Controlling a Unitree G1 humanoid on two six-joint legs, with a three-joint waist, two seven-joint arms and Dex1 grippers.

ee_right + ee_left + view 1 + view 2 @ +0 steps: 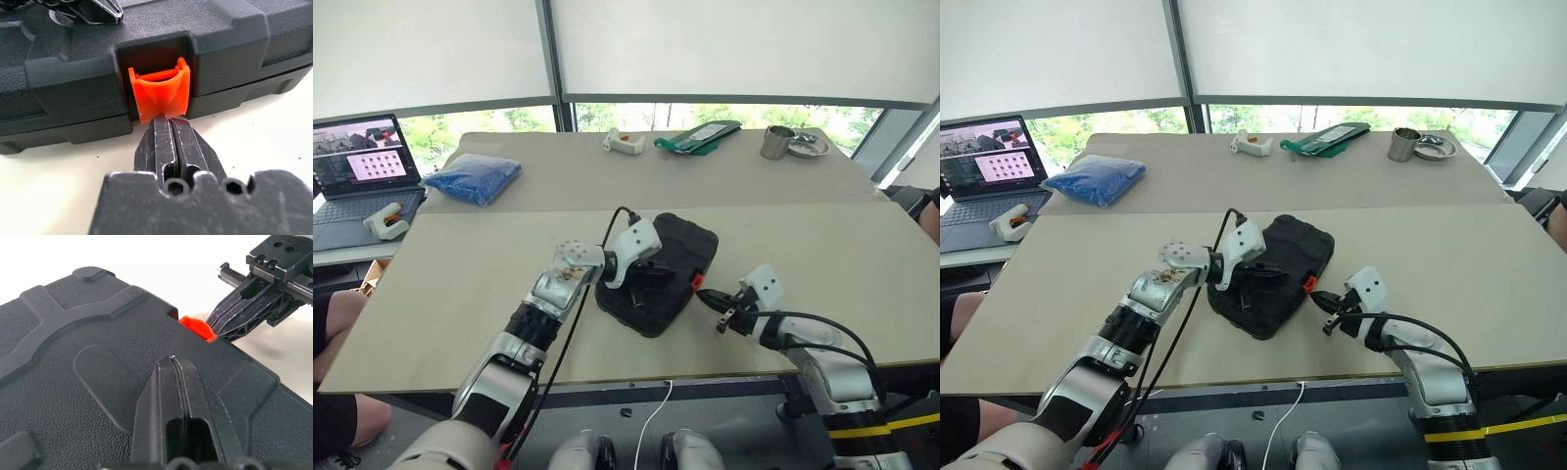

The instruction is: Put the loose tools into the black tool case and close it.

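Right hand (710, 297), nearest the surface's front edge, fingers clenched together, holding nothing. In the right wrist view its tips touch the lower lip of the orange latch (160, 94) on the side wall of the black tool case (658, 271). Left hand (641, 275) also clenched and empty, fingers pressed flat on the lid near the latch side, pinning the case down.

Case lies closed on the beige surface (460, 284), centre, a little back from the front edge, turned at an angle. Black pebbled plastic, raised ribs and rounded corners, seam line between the halves visible along the side. Latch sits in its notch but flares out at the bottom; looks not yet snapped, judging from the wrist view. No loose tools to be seen outside the case.

Risks: right tips are narrow and could slip off the curved latch lip and skid under the case or along the surface. Pushing sideways could slide the light case if the left hand's downward hold is weak. A lid not fully seated would stop the latch catching.

Farther back: blue bag (473, 179), white glue gun (624, 143), green packet (701, 136), metal cup (777, 142). Laptop (360, 179) off to the left.
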